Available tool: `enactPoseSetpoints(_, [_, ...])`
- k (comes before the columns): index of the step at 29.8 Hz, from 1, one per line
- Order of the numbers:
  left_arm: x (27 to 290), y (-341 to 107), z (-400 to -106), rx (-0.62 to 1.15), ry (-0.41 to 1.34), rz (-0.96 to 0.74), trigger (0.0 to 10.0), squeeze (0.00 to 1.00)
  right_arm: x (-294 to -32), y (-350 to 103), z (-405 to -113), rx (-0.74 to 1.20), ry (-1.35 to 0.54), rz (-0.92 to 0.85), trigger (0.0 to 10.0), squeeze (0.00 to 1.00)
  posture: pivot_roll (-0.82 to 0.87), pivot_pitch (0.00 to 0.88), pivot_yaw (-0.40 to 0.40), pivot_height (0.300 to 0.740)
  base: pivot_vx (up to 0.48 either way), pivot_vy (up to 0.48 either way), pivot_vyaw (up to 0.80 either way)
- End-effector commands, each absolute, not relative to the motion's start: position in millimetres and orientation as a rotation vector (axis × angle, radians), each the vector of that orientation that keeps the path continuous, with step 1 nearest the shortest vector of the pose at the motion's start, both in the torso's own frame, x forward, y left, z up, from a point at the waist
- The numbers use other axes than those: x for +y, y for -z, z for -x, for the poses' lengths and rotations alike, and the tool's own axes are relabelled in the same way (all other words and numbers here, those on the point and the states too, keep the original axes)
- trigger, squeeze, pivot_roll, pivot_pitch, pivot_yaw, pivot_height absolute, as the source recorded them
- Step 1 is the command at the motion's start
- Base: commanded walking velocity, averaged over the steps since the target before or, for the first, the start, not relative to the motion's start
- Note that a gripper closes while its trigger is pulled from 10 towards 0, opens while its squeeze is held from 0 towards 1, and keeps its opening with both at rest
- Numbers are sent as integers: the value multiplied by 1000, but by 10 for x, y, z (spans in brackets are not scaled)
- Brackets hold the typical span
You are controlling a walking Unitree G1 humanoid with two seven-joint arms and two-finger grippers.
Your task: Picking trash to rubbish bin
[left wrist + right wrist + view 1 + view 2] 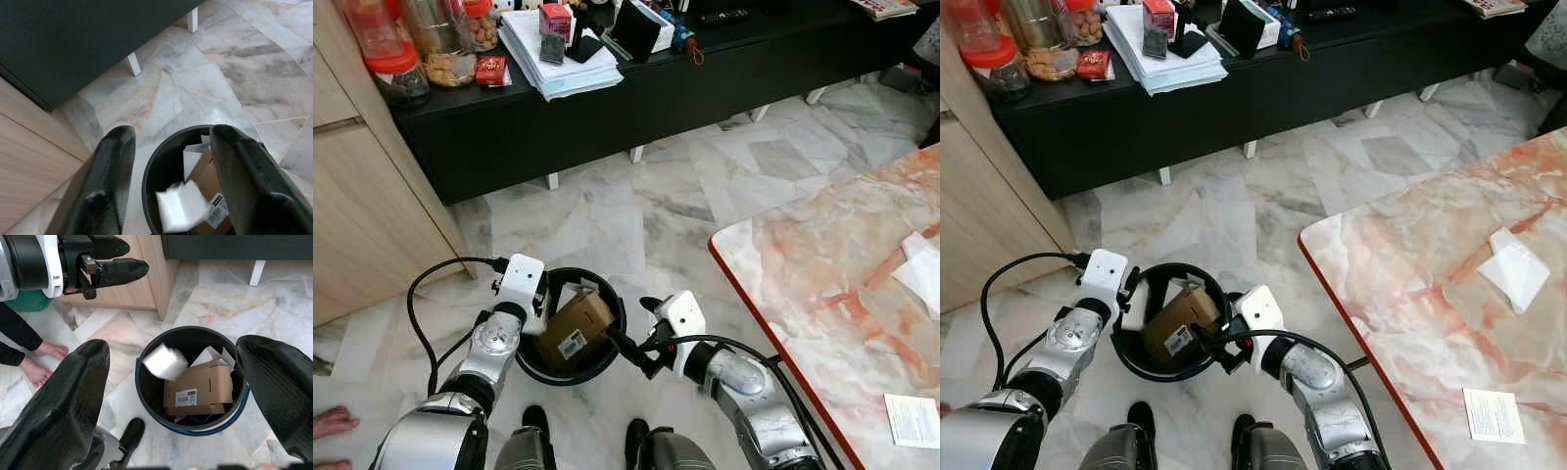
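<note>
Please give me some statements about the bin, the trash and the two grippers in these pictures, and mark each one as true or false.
1. The black bin stands on the marble floor. True.
2. The bin holds no trash. False: a brown cardboard box and white paper lie in it.
3. A white piece is over the bin's opening. True.
4. The left gripper grips the cardboard box. False: its fingers are open and hold nothing.
5. The right gripper is open beside the bin. True.
6. The marble table is bare. False: white paper pieces lie on it.
</note>
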State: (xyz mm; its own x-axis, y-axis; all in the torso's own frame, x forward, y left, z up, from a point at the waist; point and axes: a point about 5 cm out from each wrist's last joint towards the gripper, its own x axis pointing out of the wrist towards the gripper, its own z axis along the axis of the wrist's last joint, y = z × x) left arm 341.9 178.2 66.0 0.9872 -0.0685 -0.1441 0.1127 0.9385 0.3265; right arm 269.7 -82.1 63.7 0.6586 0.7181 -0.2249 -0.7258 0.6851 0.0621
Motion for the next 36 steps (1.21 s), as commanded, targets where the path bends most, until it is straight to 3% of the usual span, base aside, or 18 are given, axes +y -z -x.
enactPoseSetpoints(1, [1790, -582, -3367, 159, 85, -338, 10000, 1000, -839, -608, -2658, 254, -815, 30, 10000, 0, -201, 300, -137, 740, 0, 0, 0])
enactPoseSetpoints(2, [1796, -581, -3366, 159, 79, -348, 10000, 239, -839, -607, -2658, 255, -815, 30, 10000, 0, -201, 300, -137, 740, 0, 0, 0])
enactPoseSetpoints(3, [1799, -579, -3365, 159, 76, -355, 10000, 239, -840, -606, -2658, 255, -815, 30, 10000, 0, -201, 300, -137, 740, 0, 0, 0])
enactPoseSetpoints(4, [1805, -566, -3357, 167, 70, -353, 10000, 0, -842, -604, -2658, 256, -814, 30, 10000, 0, -201, 300, -137, 740, 0, 0, 0])
enactPoseSetpoints(10, [1796, -451, -3266, 195, 64, -326, 10000, 0, -863, -544, -2656, 274, -803, 31, 10000, 0, -187, 290, -127, 740, 0, 0, 0])
enactPoseSetpoints(13, [1767, -136, -2988, 283, 54, -276, 10000, 0, -947, -313, -2629, 356, -768, 70, 10000, 0, -169, 269, -116, 740, 0, 0, 0])
enactPoseSetpoints(16, [1761, -36, -2890, 318, 50, -261, 10000, 0, -986, -222, -2615, 392, -753, 86, 10000, 0, -160, 259, -113, 740, 0, 0, 0])
enactPoseSetpoints(18, [1752, 229, -2592, 413, 56, -265, 10000, 0, -1135, 10, -2551, 492, -699, 113, 10000, 0, -143, 241, -106, 740, 0, 0, 0])
enactPoseSetpoints(22, [1812, 359, -2413, 470, 37, -264, 10000, 0, -1271, 136, -2551, 550, -634, 155, 10000, 0, -128, 221, -99, 740, 0, 0, 0])
enactPoseSetpoints(31, [1932, 530, -2137, 560, -1, -276, 10000, 0, -1590, 336, -2504, 661, -467, 238, 10000, 0, -104, 179, -91, 740, 0, 0, 0])
enactPoseSetpoints(36, [1970, 608, -2012, 613, -14, -281, 10000, 0, -1805, 391, -2489, 701, -282, 201, 10000, 0, -94, 153, -95, 740, 0, 0, 0])
